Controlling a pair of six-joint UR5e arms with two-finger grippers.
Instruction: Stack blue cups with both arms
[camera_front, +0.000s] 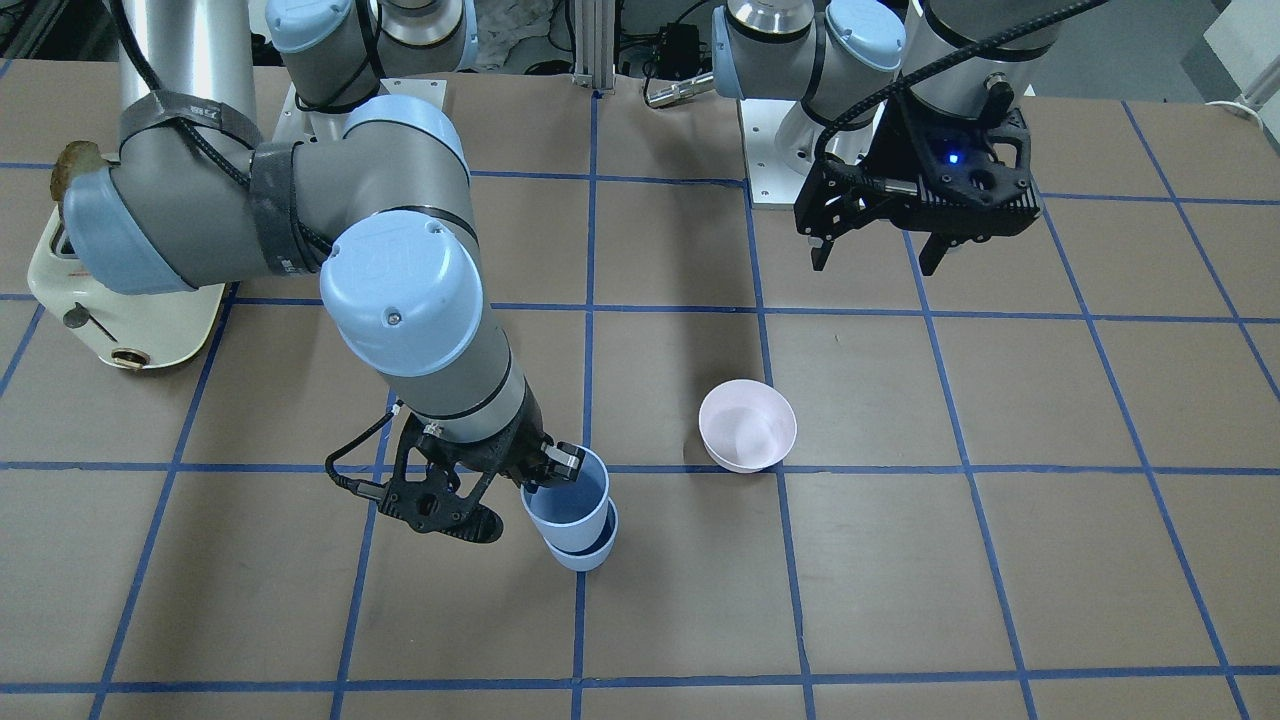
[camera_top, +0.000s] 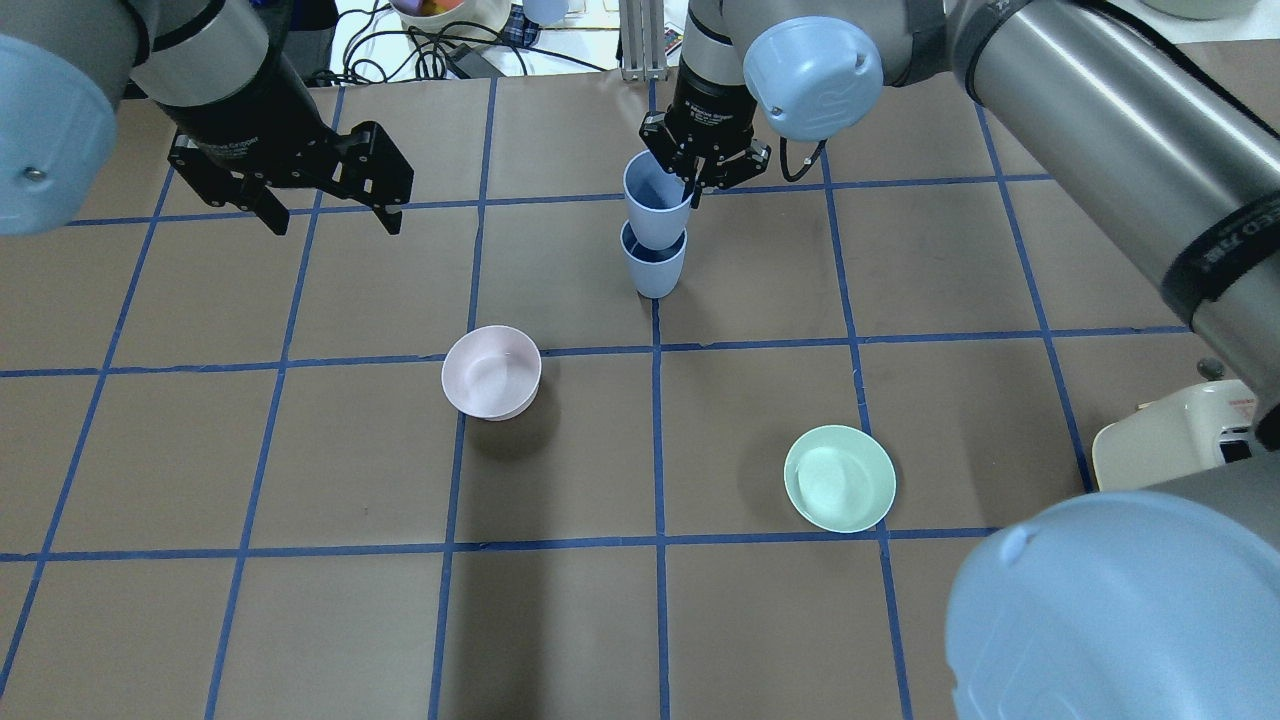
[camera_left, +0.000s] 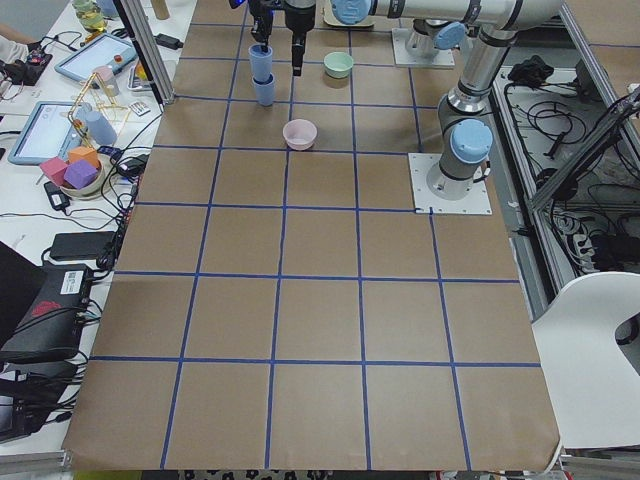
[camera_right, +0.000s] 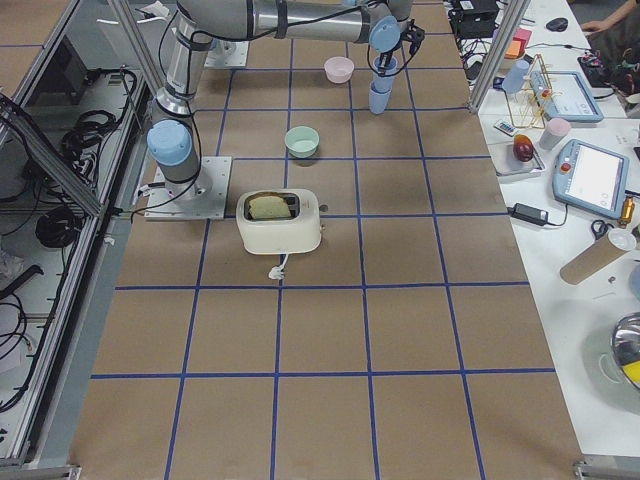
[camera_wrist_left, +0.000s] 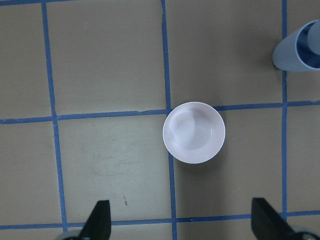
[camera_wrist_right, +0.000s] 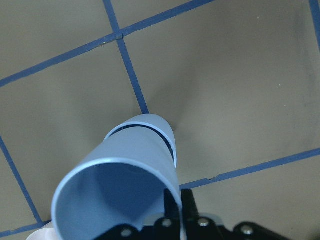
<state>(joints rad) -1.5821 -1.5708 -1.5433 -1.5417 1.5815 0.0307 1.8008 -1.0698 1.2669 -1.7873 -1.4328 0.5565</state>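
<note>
The right arm (camera_top: 1100, 110) is stretching far across the table (camera_top: 560, 620), its right gripper (camera_top: 692, 183) pinching the rim of the upper blue cup (camera_top: 655, 205), one finger inside. That cup is sitting tilted, partly inside the lower blue cup (camera_top: 652, 272), which is standing on a tape line (camera_top: 658, 430). The left gripper (camera_top: 335, 222) is hovering with its fingers spread. Two cups, one pink bowl (camera_top: 490, 372), one mint bowl (camera_top: 838, 478) and one toaster (camera_right: 280, 222) are showing, with bare table lying around the stack and both bowls well apart from it.

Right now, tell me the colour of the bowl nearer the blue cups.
The bowl is pale pink, almost white inside. The left wrist view shows it best.
</note>
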